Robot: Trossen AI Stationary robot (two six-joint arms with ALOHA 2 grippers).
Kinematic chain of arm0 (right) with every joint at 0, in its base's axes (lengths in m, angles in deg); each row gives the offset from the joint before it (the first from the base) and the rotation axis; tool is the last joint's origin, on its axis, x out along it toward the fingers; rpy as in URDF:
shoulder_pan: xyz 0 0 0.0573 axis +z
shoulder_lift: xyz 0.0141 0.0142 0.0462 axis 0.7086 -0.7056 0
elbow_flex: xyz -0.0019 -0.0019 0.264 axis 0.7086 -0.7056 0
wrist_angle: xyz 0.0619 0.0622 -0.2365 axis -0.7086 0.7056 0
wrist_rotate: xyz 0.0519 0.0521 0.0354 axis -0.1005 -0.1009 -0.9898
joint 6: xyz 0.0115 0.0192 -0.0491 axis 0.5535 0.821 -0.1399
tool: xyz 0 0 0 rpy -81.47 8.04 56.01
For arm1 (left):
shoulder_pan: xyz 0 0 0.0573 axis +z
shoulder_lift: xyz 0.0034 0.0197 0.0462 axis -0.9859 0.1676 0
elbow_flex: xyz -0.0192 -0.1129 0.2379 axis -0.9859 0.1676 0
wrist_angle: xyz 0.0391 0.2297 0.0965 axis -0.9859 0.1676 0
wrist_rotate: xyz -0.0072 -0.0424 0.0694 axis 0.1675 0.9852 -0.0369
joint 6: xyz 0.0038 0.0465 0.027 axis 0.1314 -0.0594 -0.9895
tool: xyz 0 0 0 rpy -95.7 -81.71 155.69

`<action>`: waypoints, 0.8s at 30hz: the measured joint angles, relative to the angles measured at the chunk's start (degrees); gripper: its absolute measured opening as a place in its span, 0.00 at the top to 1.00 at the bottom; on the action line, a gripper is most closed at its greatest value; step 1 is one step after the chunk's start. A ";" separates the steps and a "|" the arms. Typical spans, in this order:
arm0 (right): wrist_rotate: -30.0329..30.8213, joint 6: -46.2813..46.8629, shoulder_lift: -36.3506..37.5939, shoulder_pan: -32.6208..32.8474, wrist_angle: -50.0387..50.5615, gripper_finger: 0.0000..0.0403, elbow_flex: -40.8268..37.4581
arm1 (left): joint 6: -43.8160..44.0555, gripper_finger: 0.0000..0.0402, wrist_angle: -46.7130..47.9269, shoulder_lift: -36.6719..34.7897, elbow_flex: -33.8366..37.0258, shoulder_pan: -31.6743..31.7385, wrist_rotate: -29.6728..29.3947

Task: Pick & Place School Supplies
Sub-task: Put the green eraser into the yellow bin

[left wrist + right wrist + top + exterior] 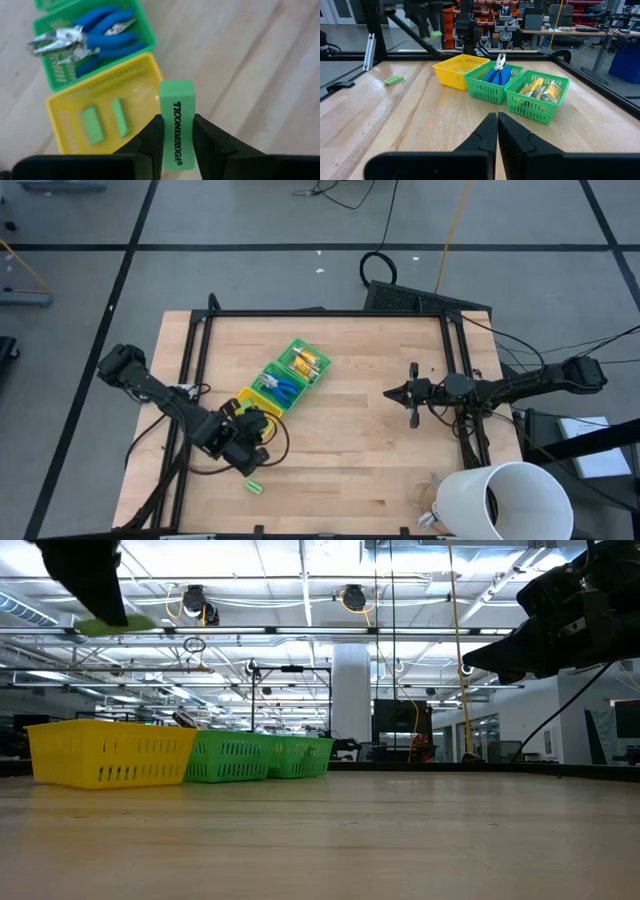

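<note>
left end effector clamped, right end effector closed

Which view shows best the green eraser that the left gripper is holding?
The left wrist view: the green eraser stands clamped between the left gripper fingers, printed side showing, above the yellow basket. The low view catches only a green sliver; the right wrist view a small distant patch; the high view hides it.

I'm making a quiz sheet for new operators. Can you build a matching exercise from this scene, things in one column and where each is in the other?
Things:
1. blue-handled pliers
2. two green erasers
3. one green eraser
4. another green eraser

Places:
A. yellow basket
B. bare table
C. middle green basket
D. in the left gripper

Pairs: 1-C, 2-A, 3-D, 4-B
</note>
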 joint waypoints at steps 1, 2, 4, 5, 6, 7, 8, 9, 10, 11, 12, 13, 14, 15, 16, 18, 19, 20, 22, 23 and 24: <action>0.01 0.01 0.02 -0.01 0.01 0.98 -0.02 | -0.06 0.78 0.00 0.02 0.69 0.55 0.47; 0.00 0.00 0.01 -0.01 0.01 0.98 0.00 | -0.10 0.78 -0.02 0.04 1.43 1.08 1.08; 0.02 0.00 0.00 -0.02 0.00 0.98 -0.01 | -0.04 0.78 0.00 0.04 3.13 2.28 1.78; 0.02 0.01 0.01 -0.01 0.00 0.98 -0.01 | -0.01 0.78 0.00 0.02 4.02 2.82 2.21; 0.02 0.00 0.02 0.00 0.00 0.98 -0.02 | 0.06 0.78 -0.01 0.04 4.94 3.39 2.81; 0.01 0.02 0.02 -0.02 0.00 0.98 -0.01 | 0.25 0.78 -0.17 0.04 5.86 3.85 3.23; 0.01 0.01 0.02 -0.01 0.00 0.98 -0.01 | 0.54 0.78 -0.79 0.04 6.81 4.34 3.78; 0.00 0.00 0.00 -0.02 0.00 0.98 -0.02 | 0.64 0.78 -1.83 0.02 7.79 4.89 4.60; 0.00 0.00 0.02 -0.02 0.02 0.98 0.00 | 0.59 0.78 -3.17 0.02 8.85 5.42 5.34; 0.00 0.00 0.02 -0.01 0.00 0.98 0.00 | 0.24 0.78 -4.91 0.03 10.00 5.93 6.20; 0.00 0.00 0.02 -0.02 0.02 0.98 0.00 | -0.42 0.78 -6.85 0.04 11.20 6.51 7.08; 0.01 0.01 0.00 -0.01 0.00 0.98 -0.01 | -1.12 0.78 -8.90 0.02 12.41 7.13 7.76; 0.00 0.00 0.02 0.00 0.00 0.98 -0.01 | -1.84 0.78 -10.87 0.04 13.57 7.69 8.41; 0.01 0.00 0.01 -0.01 0.00 0.98 0.00 | -2.44 0.78 -12.55 0.04 14.73 8.24 9.01; 0.02 0.02 0.02 0.00 0.02 0.98 0.00 | -2.86 0.78 -13.86 0.04 15.75 8.77 9.44; 0.00 0.02 0.02 0.00 0.02 0.98 0.00 | -3.33 0.78 -15.55 0.02 17.32 9.73 10.09; 0.02 0.00 0.02 -0.01 0.00 0.98 -0.01 | -3.47 0.78 -16.20 0.03 17.99 10.17 10.41; 0.00 0.01 0.02 0.00 0.00 0.98 -0.01 | -3.47 0.78 -16.67 0.04 18.59 10.57 10.52; 0.00 0.00 0.01 0.00 0.00 0.98 0.00 | -3.47 0.78 -17.05 0.04 19.30 11.27 10.55; 0.01 0.01 0.02 -0.01 0.00 0.98 0.00 | -3.53 0.78 -17.07 0.04 19.44 11.49 10.55; 0.02 0.01 0.02 -0.01 0.01 0.98 -0.01 | -3.72 0.78 -17.07 0.04 19.49 11.66 10.57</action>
